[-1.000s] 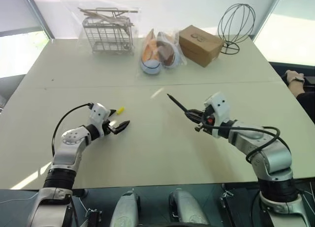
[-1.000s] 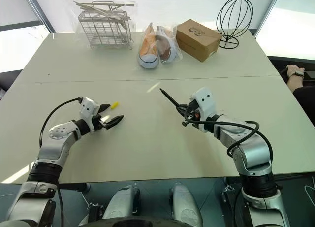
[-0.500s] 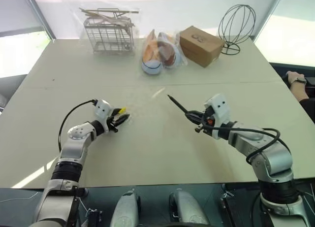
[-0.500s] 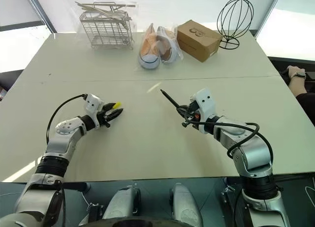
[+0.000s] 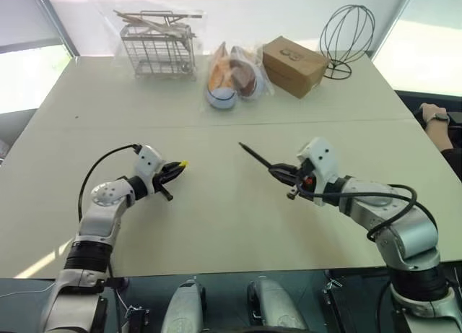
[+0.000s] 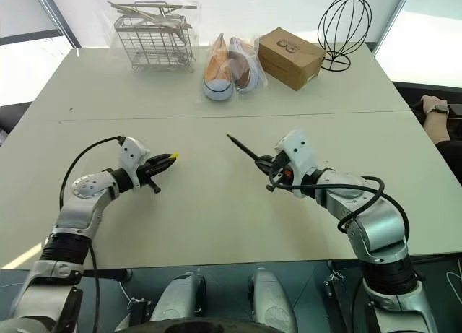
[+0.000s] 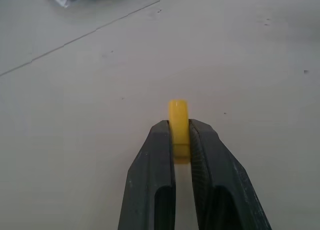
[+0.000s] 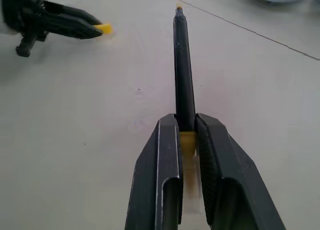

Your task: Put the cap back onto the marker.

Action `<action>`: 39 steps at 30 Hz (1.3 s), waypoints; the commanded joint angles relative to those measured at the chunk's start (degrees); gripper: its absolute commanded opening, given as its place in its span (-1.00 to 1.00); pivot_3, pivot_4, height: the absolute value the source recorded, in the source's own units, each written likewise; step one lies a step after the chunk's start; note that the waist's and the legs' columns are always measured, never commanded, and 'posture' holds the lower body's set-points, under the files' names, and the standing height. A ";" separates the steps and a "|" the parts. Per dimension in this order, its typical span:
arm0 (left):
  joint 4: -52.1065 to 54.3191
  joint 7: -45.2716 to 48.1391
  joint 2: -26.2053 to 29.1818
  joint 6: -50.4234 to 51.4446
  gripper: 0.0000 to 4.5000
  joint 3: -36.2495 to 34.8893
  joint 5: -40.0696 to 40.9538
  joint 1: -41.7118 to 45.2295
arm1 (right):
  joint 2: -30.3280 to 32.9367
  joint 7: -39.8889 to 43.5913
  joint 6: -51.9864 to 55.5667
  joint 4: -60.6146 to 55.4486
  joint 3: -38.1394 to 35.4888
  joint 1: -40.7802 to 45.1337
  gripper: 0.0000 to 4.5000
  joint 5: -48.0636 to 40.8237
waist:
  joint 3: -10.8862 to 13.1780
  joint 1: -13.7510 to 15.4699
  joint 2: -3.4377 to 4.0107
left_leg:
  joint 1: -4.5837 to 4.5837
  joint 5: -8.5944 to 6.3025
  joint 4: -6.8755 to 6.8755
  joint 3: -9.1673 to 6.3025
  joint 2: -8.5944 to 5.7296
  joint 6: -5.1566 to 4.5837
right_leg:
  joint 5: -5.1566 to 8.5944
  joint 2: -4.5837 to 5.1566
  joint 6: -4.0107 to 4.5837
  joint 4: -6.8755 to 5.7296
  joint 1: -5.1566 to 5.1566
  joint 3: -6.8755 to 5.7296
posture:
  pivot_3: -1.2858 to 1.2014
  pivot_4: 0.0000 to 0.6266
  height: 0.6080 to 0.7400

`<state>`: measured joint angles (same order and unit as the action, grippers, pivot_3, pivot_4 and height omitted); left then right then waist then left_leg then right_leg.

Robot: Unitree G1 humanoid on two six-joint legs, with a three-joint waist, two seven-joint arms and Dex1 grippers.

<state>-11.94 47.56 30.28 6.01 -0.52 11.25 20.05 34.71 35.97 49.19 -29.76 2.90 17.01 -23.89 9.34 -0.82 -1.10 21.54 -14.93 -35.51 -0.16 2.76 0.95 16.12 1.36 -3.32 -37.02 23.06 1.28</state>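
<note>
My left gripper [image 5: 177, 170] is shut on the cap [image 7: 178, 117], a tiny yellow cylinder that pokes out past the two black fingertips and is lifted a little off the table [image 5: 231, 225]. The cap [image 5: 184, 162] faces right, toward the marker. My right gripper [image 5: 281, 174] is shut on the marker [image 5: 255, 158], a slim black stick with a yellow band between the fingers [image 8: 187, 140]. The marker's tip [image 8: 178, 5] points away to the left, toward the left gripper [image 8: 95, 29]. A hand-width gap separates cap and marker tip.
At the table's far side stand a wire basket [image 5: 159, 44], a pair of bagged shoes [image 5: 231, 76], a cardboard box [image 5: 292, 64] and a black wire stand [image 5: 345, 37]. A person's hand [image 5: 432, 116] rests beyond the right edge.
My left gripper has closed on the cap, which lay on the table before, and lifted it slightly. The right gripper with the marker has shifted a little left.
</note>
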 commanded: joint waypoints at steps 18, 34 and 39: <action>-5.14 3.60 1.65 -44.20 -0.98 5.23 -7.98 -4.27 | 6.36 7.47 -33.85 6.10 13.16 -2.92 -0.98 20.84 | 0.01 0.21 -0.02 | -0.02 0.00 0.03 0.18 -0.01 0.00 | 0.06 0.08 0.11 0.08 0.02 0.01 | 0.03 -0.52 1.00; -10.48 1.77 2.28 -53.04 -0.98 6.82 -8.46 -2.82 | 5.02 8.11 -38.98 8.61 12.94 -4.52 -0.98 24.40 | 0.01 0.16 -0.01 | -0.06 0.00 0.02 0.21 -0.01 0.00 | 0.00 0.03 -0.01 0.02 0.01 0.01 | 0.03 -0.52 1.00; -11.55 2.30 2.13 -53.89 -0.98 7.73 -8.64 -2.20 | 4.49 8.46 -38.70 7.90 12.77 -4.12 -0.98 24.66 | 0.00 0.17 -0.01 | -0.06 0.00 0.01 0.20 -0.01 0.00 | -0.01 0.02 -0.01 0.00 0.00 0.00 | 0.03 -0.52 1.00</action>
<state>-23.88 49.79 32.16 -46.71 7.13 2.46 16.75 39.75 44.32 11.31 -20.07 17.04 12.08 0.98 9.34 -0.65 -1.11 21.48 -14.93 -35.50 0.04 2.75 0.95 16.11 1.39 -3.34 -37.02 23.07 1.28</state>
